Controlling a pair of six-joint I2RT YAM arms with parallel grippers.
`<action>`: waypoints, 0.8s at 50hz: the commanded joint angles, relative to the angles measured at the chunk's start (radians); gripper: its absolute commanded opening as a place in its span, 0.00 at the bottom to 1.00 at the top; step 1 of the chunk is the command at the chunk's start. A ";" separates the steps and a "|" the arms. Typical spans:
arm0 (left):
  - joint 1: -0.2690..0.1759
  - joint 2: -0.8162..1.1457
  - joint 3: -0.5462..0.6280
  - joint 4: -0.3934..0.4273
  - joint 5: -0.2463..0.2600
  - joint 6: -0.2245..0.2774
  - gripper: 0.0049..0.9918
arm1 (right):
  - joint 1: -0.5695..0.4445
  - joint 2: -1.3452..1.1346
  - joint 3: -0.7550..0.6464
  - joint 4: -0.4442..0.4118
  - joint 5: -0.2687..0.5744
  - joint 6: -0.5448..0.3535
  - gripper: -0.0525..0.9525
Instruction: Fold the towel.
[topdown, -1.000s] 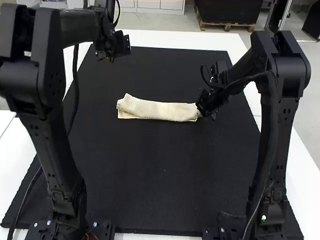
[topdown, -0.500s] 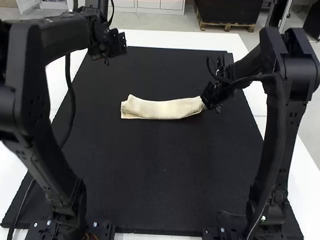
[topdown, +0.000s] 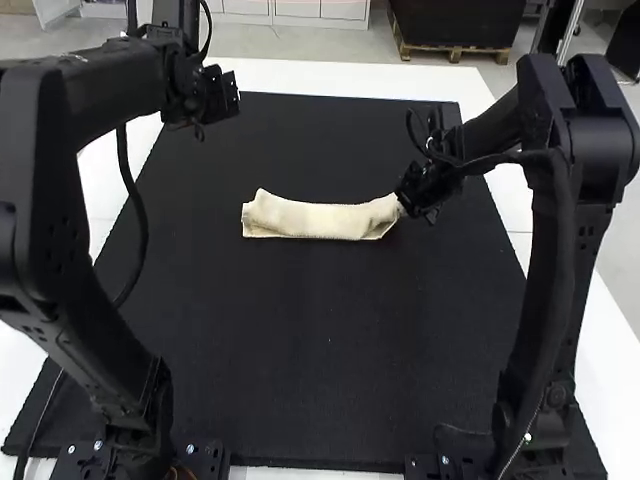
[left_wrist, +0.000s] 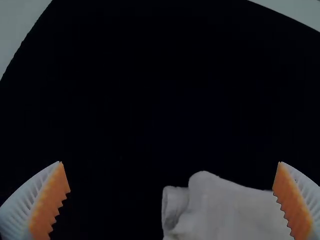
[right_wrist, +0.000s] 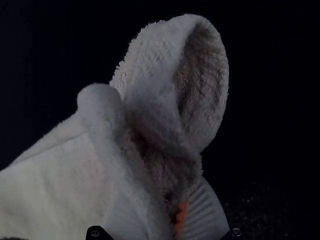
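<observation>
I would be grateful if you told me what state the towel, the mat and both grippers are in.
Towel: folded into a long, narrow strip across the mat, the end toward the right arm gathered and curled into a loop.
Mat: spread flat on the table.
Left gripper: open and empty.
Right gripper: shut on the towel's near end.

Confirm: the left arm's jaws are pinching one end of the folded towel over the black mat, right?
No, the right arm's jaws are pinching one end of the folded towel over the black mat; the right wrist view shows them shut on it.
</observation>
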 joint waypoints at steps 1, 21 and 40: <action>0.003 -0.039 0.002 0.006 -0.003 0.018 0.97 | 0.037 -0.057 0.052 -0.002 -0.003 -0.003 0.04; 0.010 -0.076 -0.026 0.000 -0.003 0.020 0.96 | 0.117 -0.056 0.091 -0.002 -0.007 0.000 0.04; 0.010 -0.091 -0.026 -0.002 -0.003 0.020 0.96 | 0.262 -0.027 0.166 -0.004 -0.007 0.005 0.04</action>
